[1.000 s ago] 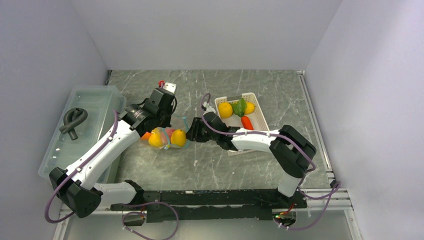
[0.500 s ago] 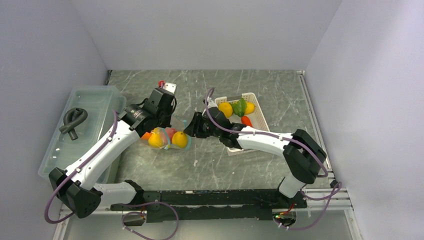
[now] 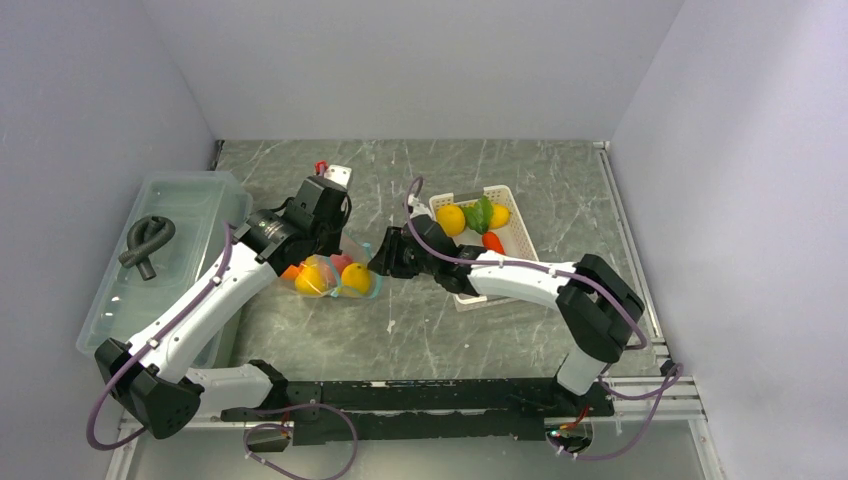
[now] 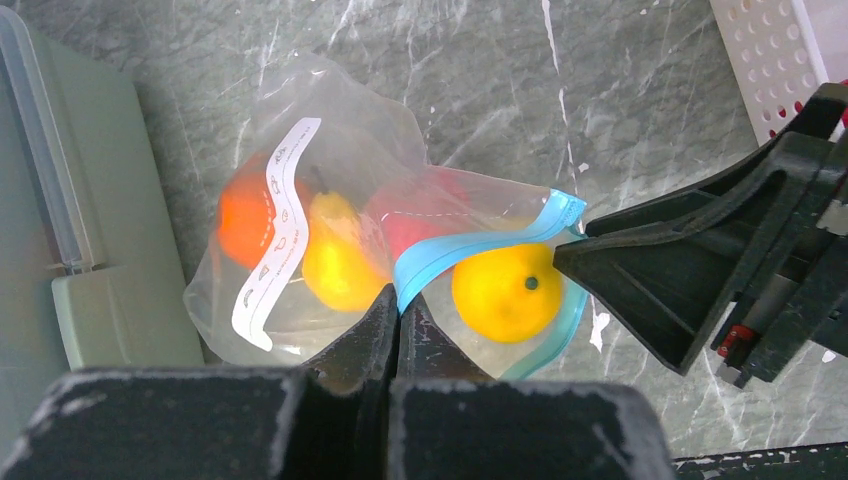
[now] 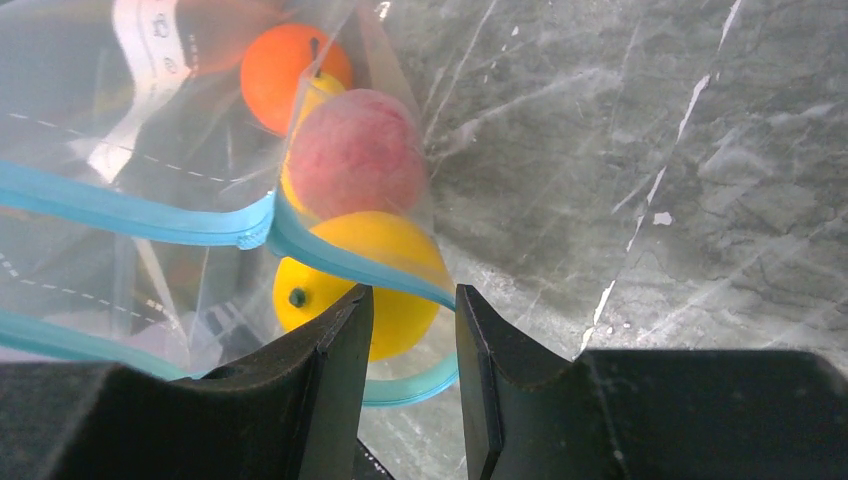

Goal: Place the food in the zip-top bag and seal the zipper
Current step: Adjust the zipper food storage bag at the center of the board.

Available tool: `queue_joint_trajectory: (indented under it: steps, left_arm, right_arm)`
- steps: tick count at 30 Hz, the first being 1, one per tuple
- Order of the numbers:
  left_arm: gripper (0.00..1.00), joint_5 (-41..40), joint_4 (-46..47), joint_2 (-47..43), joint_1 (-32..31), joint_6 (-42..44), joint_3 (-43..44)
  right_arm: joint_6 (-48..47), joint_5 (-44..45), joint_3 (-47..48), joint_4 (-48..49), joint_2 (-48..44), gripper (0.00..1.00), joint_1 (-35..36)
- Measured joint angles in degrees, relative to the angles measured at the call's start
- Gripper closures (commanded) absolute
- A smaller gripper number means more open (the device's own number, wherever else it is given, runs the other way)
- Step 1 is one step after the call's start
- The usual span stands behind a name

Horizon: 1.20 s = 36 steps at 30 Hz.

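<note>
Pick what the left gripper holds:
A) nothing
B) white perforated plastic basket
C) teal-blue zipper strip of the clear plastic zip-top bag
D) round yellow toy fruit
C: the left wrist view shows the left gripper pinched shut on the teal-blue zipper strip of the clear plastic zip-top bag.

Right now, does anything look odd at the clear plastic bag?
Yes: a round yellow fruit sits in the open mouth of the clear plastic bag, level with its teal-blue zipper strip, likely blocking sealing.
</note>
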Motion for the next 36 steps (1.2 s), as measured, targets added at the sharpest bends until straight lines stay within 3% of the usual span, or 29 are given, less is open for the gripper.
queue_joint_trajectory:
  steps: [27, 28, 29, 30, 31, 36]
  left_arm:
    - [1.00, 0.61, 0.04, -0.50, 0.00, 0.00, 0.00]
    - [1.00, 0.61, 0.04, -0.50, 0.00, 0.00, 0.00]
    - [1.00, 0.61, 0.04, -0.50, 0.00, 0.00, 0.00]
    - [1.00, 0.61, 0.04, -0.50, 0.00, 0.02, 0.00]
    - [1.00, 0.61, 0.04, -0.50, 0.00, 0.00, 0.00]
    - [1.00, 0.66, 0.04, -0.52, 0.00, 0.02, 0.00]
  right_arm:
    - [-0.02, 0.00, -0.57, 2.64, 3.87, 0.61, 0.00]
    - [0.00, 0.02, -0.79, 2.78, 3.87, 0.54, 0.00]
    - [-0.02, 0.02, -0.90, 2.75, 3.87, 0.82, 0.00]
    - [0.13, 0.02, -0.96, 2.78, 3.87, 0.96, 0.00]
    - [-0.22, 0.02, -1.01, 2.78, 3.87, 1.00, 0.00]
    - [0.42, -3.04, -1.01, 3.19, 3.87, 1.00, 0.00]
